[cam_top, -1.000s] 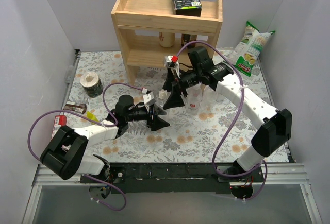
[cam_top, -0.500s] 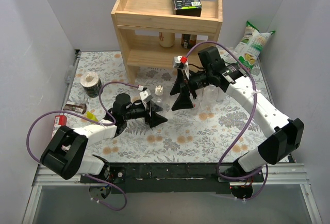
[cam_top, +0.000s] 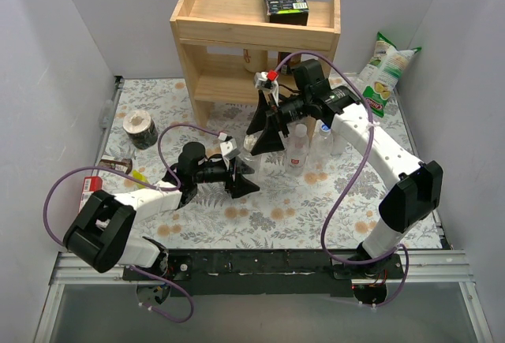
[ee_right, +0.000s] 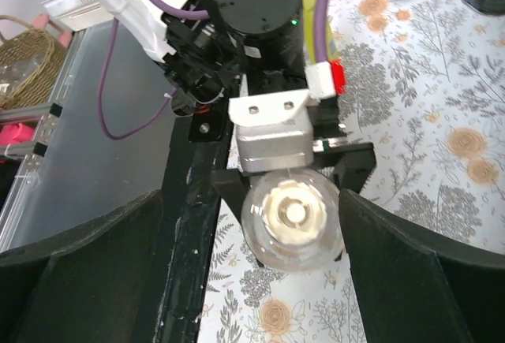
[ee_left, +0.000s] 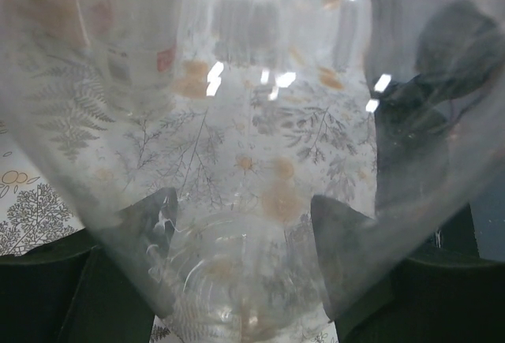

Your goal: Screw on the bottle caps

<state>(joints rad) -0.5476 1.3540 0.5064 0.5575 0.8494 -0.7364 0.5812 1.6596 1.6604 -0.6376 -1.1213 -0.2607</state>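
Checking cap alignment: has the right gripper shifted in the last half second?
Yes. The right gripper moved left, nearer the wooden shelf, above the bottle in the left gripper.

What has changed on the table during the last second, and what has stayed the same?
The right gripper, which swung out to its right half a second ago, has come back and hangs open over the bottle. The left gripper stays shut on that bottle, nearly in place. The other bottles and the shelf have not moved.
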